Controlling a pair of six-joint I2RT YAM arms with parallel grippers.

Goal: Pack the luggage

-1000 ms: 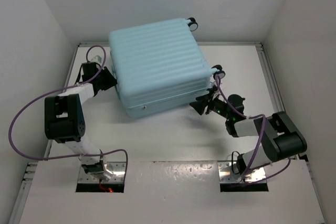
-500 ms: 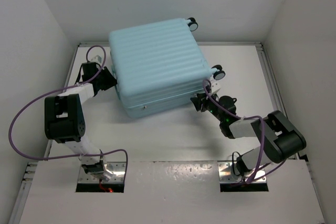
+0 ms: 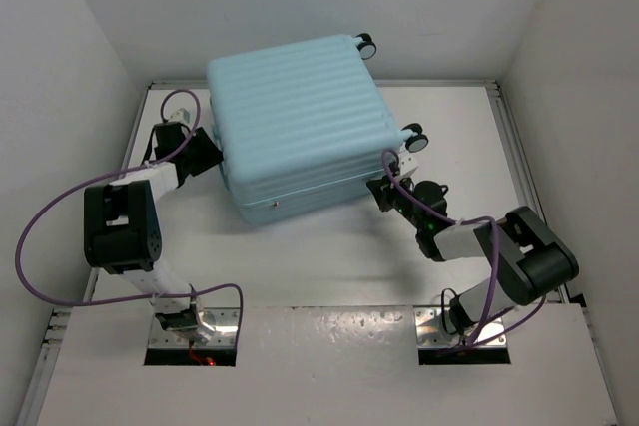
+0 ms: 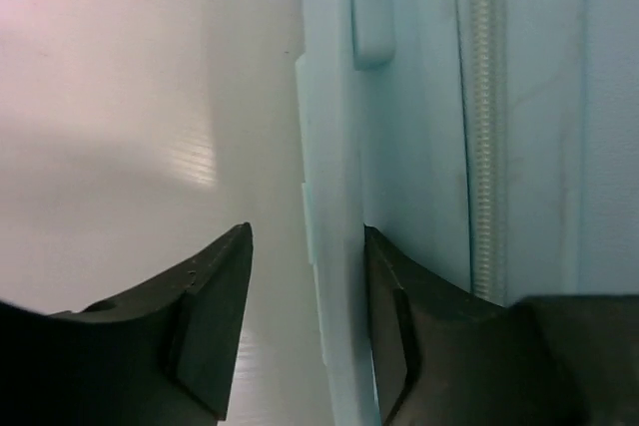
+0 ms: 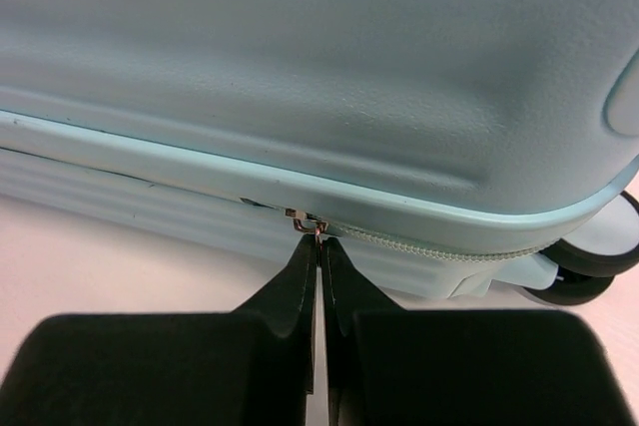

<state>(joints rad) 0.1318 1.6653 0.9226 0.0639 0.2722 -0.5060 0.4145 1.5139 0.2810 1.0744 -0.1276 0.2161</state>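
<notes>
The luggage (image 3: 300, 117) is a large pale aqua hard-shell suitcase lying flat with its lid down on the white table (image 3: 329, 256). My left gripper (image 3: 212, 152) is at its left side. In the left wrist view the left gripper (image 4: 308, 236) is open, and its jaws straddle a thin edge of the luggage (image 4: 429, 127), the right finger against the shell. My right gripper (image 3: 377, 192) is at the luggage's front right corner. In the right wrist view the right gripper (image 5: 319, 241) is shut on the small copper zipper pull (image 5: 308, 220) at the seam of the luggage (image 5: 319, 67).
Two black caster wheels (image 3: 366, 45) (image 3: 414, 137) stick out on the luggage's right side, one of them (image 5: 589, 256) close to my right fingers. White walls enclose the table on three sides. The zipper chain (image 5: 429, 244) runs right from the pull.
My right gripper moved left to the luggage's seam and closed on the zipper pull. My left gripper's jaws widened at the left edge. The luggage has not moved.
</notes>
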